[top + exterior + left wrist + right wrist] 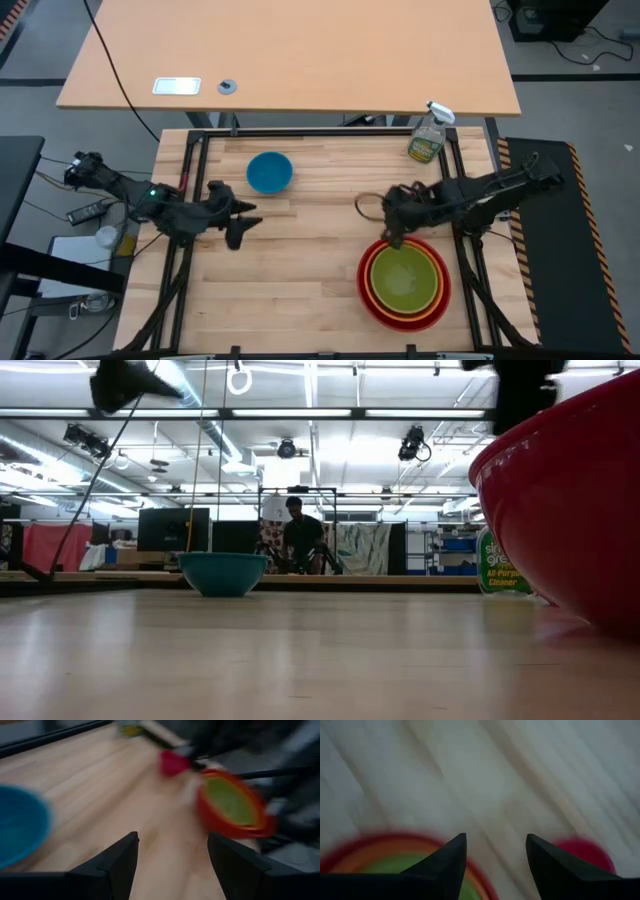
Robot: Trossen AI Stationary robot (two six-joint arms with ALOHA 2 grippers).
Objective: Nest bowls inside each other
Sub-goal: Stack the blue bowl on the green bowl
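Observation:
A lime green bowl (404, 277) sits inside an orange bowl (372, 268), which sits inside a red bowl (404, 318) at the near right of the table. A blue bowl (269, 172) stands alone at the far middle. A small magenta-pink bowl (582, 852) rests on the table beside the stack; in the high view the right arm hides it. My right gripper (496, 845) hangs open above the table by the stack's far-left rim, with nothing between its fingers. My left gripper (172, 855) is open and raised at the table's left, just nearer than the blue bowl (20, 827).
A clear spray bottle (430, 135) stands at the table's far right corner. A black frame rail (320, 132) runs along the table's far edge. Bare wood lies between the blue bowl and the stack. A person (300, 535) is in the room behind.

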